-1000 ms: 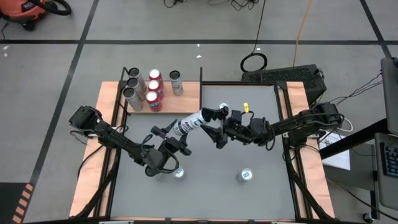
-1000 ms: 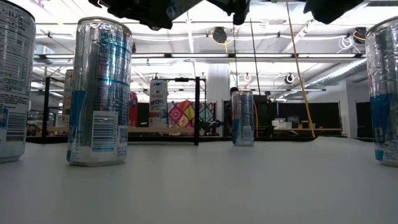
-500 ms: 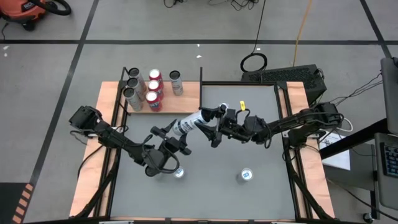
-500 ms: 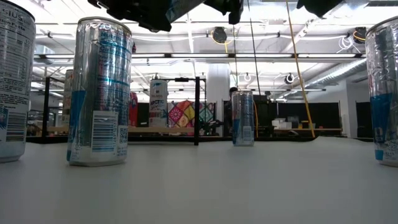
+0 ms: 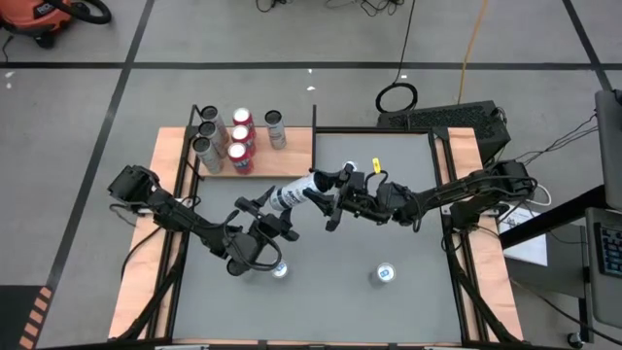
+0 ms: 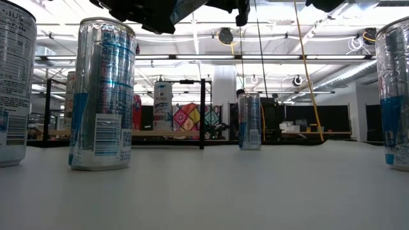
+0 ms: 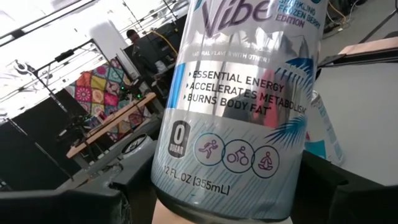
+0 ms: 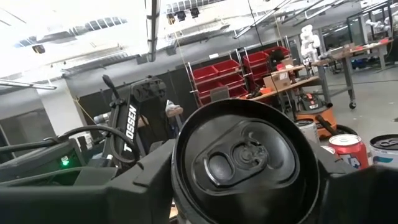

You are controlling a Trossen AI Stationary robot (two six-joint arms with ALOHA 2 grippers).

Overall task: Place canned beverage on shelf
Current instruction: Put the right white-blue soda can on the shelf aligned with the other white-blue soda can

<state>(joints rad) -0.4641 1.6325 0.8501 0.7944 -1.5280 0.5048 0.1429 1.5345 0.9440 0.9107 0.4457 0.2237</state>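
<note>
A white and silver can [image 5: 294,192] with blue print hangs level in the air over the table's middle, held between both grippers. My left gripper [image 5: 268,218] is shut on its bottom end and my right gripper [image 5: 326,192] is shut on its top end. The right wrist view looks straight at the can's lid and pull tab [image 8: 245,155]. The shelf [image 5: 296,146], a light-brown board with black posts, stands at the table's far left. Several cans [image 5: 238,136] stand upright on it. My left gripper pinches the can's body near its bottom end [image 7: 217,202] between its two fingers [image 7: 62,205]. They come level from the table's near left, one on each side. The can sticks out ahead of them, clear of the table. My right gripper has the can's top end [image 8: 186,186] between its two fingers [image 8: 146,180], one on each side of the wall just behind the lid. It comes about level from the table's right, along the can's length. The can is lifted clear.
Loose cans stand on the grey tabletop: two near the front under the left arm [image 5: 280,270], one at the front right [image 5: 386,273], and one far back [image 6: 249,121]. The shelf's black posts [image 5: 315,117] rise at the board's corners. Wooden strips [image 5: 165,194] run along the table's sides.
My right gripper has edged toward the table's left onto the can's top end, tipping a little, and its fingers have closed in on the can. The left gripper and the can have kept still.
</note>
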